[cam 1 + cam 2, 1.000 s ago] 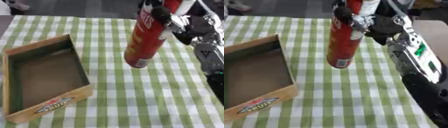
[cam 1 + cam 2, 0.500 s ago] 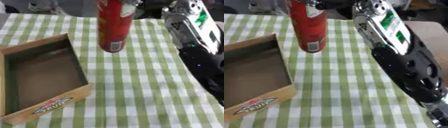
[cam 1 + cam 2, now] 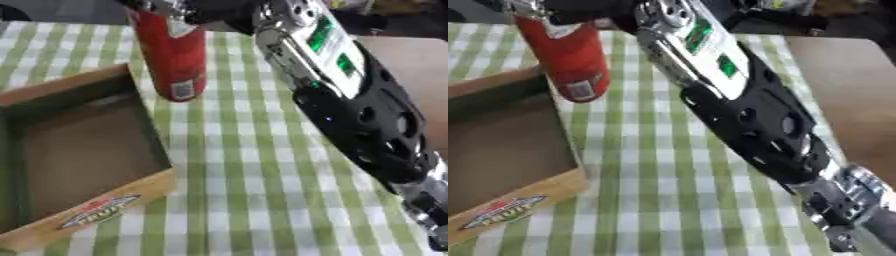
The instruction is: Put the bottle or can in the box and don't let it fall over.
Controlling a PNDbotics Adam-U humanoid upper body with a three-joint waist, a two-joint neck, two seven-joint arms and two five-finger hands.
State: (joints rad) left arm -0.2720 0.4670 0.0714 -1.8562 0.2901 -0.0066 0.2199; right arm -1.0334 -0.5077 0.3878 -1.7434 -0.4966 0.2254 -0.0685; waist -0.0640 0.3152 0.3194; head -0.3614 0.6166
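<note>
I have one red can point(image 3: 173, 55) in my right hand point(image 3: 179, 9), fingers wrapped round its upper body, hanging upright just right of the box's point(image 3: 114, 212) far right corner. It looks stiff, smooth, likely slippery and top-heavy; a mid-body hold would steady it. One can, one box. Left hand unseen.
</note>
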